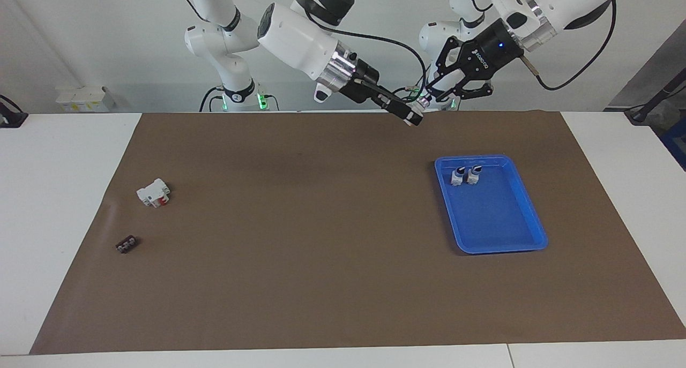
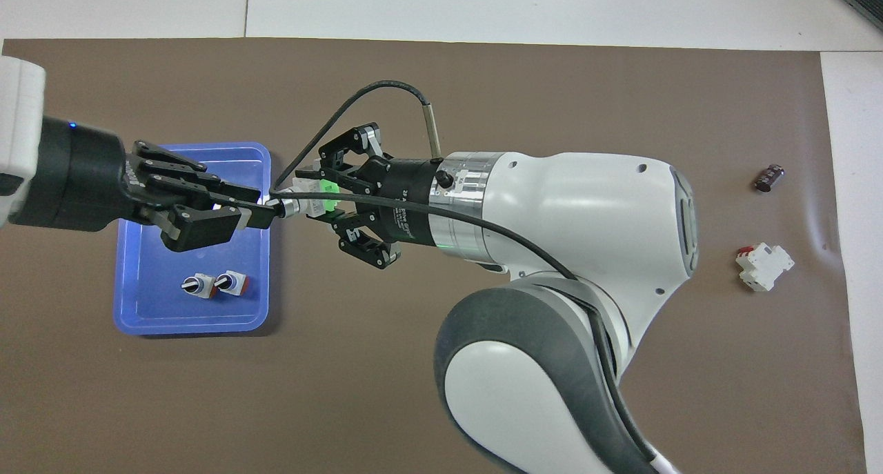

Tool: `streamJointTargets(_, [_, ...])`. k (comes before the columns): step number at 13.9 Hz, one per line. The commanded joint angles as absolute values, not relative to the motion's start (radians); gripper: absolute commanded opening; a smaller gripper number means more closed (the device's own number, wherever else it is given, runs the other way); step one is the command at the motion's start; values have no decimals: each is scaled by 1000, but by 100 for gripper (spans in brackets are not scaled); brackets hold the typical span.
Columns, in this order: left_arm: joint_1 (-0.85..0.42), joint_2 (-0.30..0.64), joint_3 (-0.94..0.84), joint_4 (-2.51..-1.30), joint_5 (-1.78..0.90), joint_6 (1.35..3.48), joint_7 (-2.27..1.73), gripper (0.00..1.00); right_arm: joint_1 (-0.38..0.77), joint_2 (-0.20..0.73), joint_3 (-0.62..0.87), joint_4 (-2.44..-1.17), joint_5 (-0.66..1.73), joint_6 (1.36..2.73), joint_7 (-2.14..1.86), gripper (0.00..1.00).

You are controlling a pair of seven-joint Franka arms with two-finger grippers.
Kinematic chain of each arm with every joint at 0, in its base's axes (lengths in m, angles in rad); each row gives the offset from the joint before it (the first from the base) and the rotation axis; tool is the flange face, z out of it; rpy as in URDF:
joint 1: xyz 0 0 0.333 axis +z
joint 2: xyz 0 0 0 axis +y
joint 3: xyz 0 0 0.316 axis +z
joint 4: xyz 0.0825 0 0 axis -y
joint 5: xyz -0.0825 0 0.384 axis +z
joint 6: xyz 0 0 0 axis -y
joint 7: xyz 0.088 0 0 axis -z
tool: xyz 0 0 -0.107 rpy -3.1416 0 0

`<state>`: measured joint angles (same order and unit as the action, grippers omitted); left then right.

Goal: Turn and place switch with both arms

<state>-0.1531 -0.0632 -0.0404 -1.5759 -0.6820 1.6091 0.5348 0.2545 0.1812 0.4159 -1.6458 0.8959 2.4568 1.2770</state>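
Note:
My right gripper (image 1: 408, 114) (image 2: 312, 199) is shut on the switch (image 1: 417, 107) (image 2: 309, 196) and holds it in the air above the mat, beside the blue tray's edge toward the right arm's end. The switch lies sideways, its green block (image 2: 330, 187) between the jaws and its knob end pointing at my left gripper. My left gripper (image 1: 430, 95) (image 2: 263, 208) hovers over the tray's edge, open by a narrow gap, its tips right at the knob end. Whether they touch it I cannot tell.
A blue tray (image 1: 496, 248) (image 2: 193, 329) lies toward the left arm's end with two similar switches (image 1: 465, 175) (image 2: 214, 284) standing in its corner nearest the robots. A white breaker (image 1: 154, 192) (image 2: 764, 267) and a small black part (image 1: 126, 244) (image 2: 768, 178) lie toward the right arm's end.

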Motion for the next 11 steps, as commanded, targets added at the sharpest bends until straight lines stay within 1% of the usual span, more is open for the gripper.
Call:
streamJointTargets(1, [-169, -100, -37, -1638, -699, 1666, 554, 33, 252, 175, 420, -1652, 911, 2468, 1267, 0])
streamJointTargets(3, [-167, -115, -41, -1673, -698, 1686, 555, 33, 252, 175, 420, -1652, 911, 2467, 1267, 0])
streamJointTargets(4, [-167, -120, -40, -1678, -698, 1684, 557, 31, 252, 175, 420, -1651, 911, 2467, 1267, 0])
streamJointTargets(6, [-166, -118, -40, -1677, -699, 1684, 557, 21, 252, 175, 420, -1651, 911, 2467, 1267, 0])
streamJointTargets(7, [-166, -118, -40, -1675, -699, 1683, 554, 6, 252, 175, 420, -1651, 911, 2467, 1267, 0])
streamJointTargets(8, [-161, -118, -40, -1675, -701, 1681, 551, 0, 252, 175, 420, -1651, 911, 2467, 1267, 0])
streamJointTargets(11, [-155, -118, -38, -1675, -703, 1672, 545, 0, 252, 175, 420, -1651, 911, 2467, 1267, 0])
